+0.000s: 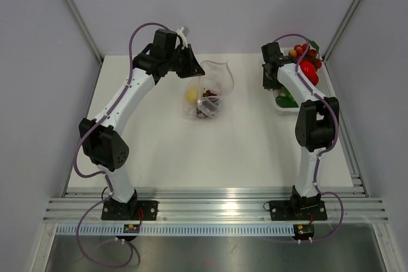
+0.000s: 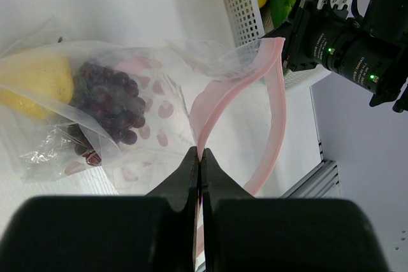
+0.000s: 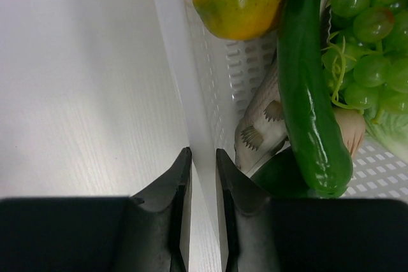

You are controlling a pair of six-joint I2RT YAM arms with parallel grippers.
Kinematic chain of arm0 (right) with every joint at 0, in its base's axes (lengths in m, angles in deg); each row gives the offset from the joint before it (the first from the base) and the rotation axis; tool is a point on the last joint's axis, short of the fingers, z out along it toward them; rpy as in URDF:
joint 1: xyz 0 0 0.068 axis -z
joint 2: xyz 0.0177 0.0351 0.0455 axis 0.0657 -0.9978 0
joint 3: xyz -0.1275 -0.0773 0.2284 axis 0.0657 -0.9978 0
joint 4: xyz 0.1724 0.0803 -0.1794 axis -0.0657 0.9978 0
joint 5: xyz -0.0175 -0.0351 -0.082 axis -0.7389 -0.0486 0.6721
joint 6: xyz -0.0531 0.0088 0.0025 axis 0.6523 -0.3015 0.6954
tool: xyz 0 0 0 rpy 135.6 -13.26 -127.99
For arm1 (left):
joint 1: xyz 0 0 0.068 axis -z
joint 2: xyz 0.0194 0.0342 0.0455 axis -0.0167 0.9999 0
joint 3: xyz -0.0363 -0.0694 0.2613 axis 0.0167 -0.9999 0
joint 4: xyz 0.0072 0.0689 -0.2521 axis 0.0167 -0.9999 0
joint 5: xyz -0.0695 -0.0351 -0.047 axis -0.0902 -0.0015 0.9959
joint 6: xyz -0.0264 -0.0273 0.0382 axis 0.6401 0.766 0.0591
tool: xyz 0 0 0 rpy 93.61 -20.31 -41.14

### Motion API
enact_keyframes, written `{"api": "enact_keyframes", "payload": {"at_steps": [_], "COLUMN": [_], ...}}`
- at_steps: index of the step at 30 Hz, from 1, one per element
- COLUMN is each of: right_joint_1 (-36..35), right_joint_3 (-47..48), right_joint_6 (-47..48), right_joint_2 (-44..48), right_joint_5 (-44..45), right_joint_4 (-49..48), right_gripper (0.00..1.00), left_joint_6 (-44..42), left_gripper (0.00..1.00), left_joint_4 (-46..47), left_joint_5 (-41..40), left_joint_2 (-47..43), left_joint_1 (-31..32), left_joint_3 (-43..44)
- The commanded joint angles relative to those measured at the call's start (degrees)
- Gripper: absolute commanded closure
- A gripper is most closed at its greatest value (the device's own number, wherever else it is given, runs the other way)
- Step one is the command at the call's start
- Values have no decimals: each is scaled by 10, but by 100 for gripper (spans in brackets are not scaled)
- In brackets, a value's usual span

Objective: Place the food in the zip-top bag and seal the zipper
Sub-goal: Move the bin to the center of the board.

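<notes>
zip-top bag (image 1: 215,84): far half of the table (image 1: 191,157), near its middle
in bag: lemon (image 1: 191,94), grapes (image 1: 208,104)
left gripper (image 1: 194,68): at bag's far-left edge
basket (image 1: 281,108): far right corner, red and green food (image 1: 309,68)
right gripper (image 1: 272,84): at basket's left wall

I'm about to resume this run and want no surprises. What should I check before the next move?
1. Grip on the zipper: ok, the left gripper is shut on it.
2. Mouth of the bag open: ok, the zipper's two sides stand apart.
3. Food inside the bag: ok, lemon and grapes are in it.
4. Food in the right gripper: not ok, its jaws clamp the basket wall, with no food between them.
5. Food left to move: ok, a cucumber and more lie in the basket.
</notes>
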Motion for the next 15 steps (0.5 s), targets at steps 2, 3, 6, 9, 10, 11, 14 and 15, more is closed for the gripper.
{"api": "enact_keyframes", "payload": {"at_steps": [2, 3, 6, 9, 10, 11, 14, 15], "right_joint_1": [-6, -8, -10, -18, -22, -26, -45, -50], "right_joint_3": [-16, -20, -29, -55, -60, -64, -81, -86], "right_joint_6": [-11, -13, -19, -32, -37, -42, -59, -61], "right_joint_2": [13, 14, 19, 35, 40, 44, 57, 63], "right_joint_5": [-60, -62, -81, -110, -115, -124, -145, -146], "right_joint_4": [-8, -11, -10, -20, -24, -28, -35, -34], "right_gripper": [85, 85, 85, 91, 95, 97, 99, 100], "left_joint_6": [-1, -1, 0, 0, -1, -3, -4, -4], "left_gripper": [100, 100, 100, 100, 100, 100, 100, 100], "left_joint_4": [26, 26, 29, 31, 32, 33, 30, 29], "left_joint_5": [2, 1, 1, 1, 0, -1, -5, -5], "left_joint_2": [-37, -37, -38, -40, -38, -38, -36, -35], "left_joint_1": [-1, -1, -1, -1, -1, -1, -1, -1], "left_joint_3": [-4, -6, -9, -13, -13, -12, -4, -3]}}
